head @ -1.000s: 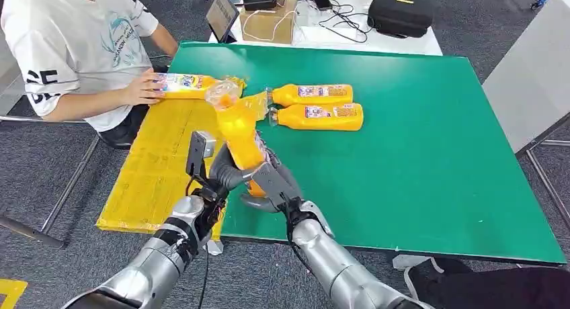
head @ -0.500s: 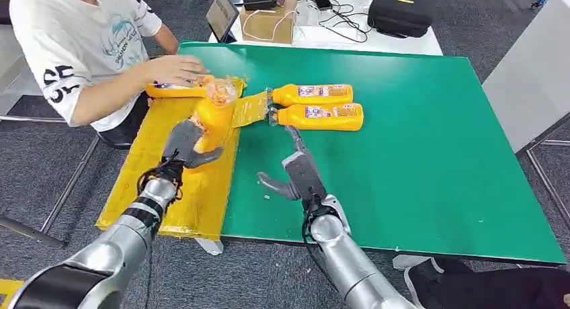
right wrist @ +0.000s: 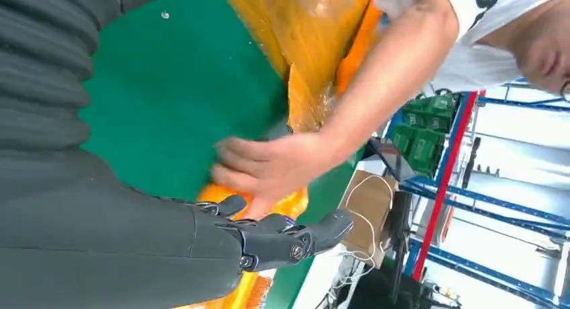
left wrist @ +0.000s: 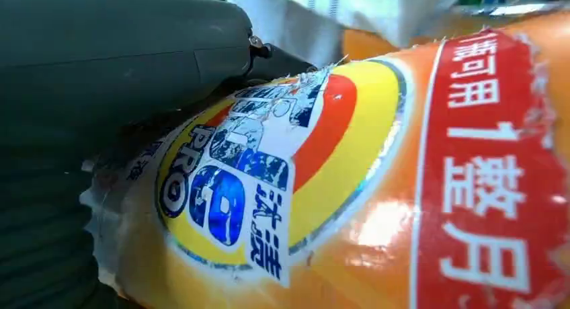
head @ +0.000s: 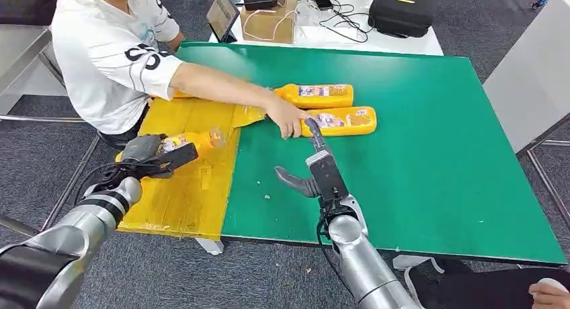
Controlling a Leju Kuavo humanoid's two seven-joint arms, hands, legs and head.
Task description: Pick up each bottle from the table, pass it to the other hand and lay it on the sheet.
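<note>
Comparing with half a second back: my left hand point(head: 144, 154) has swung the bottle point(head: 188, 142) down from a tilted, raised pose to lying near flat over the near-left part of the yellow sheet point(head: 195, 195). Fingers are wrapped round its base end, cap pointing toward the green table point(head: 417, 154). From the head view I cannot tell whether the bottle rests on the sheet or hangs just above it. The left wrist view has the torn label point(left wrist: 269, 181) pressed close, thumb point(left wrist: 134, 47) across it.

My right hand point(head: 316, 171) is empty: fingers stretched straight, thumb out to the side, over the green surface near the front edge. It has shifted to the right since the earlier frame.

The person point(head: 114, 54) has leaned in; their hand point(head: 288, 117) now sits on the neck of the nearer bottle point(head: 339, 120), which has shifted right. The farther bottle point(head: 316, 94) lies just behind it, unmoved. The bottle that lay at the sheet's far end is now hidden behind their arm.

Judgement: handover done, laying down nearly finished; release is next. The right hand should hold off until the person's hand clears.
</note>
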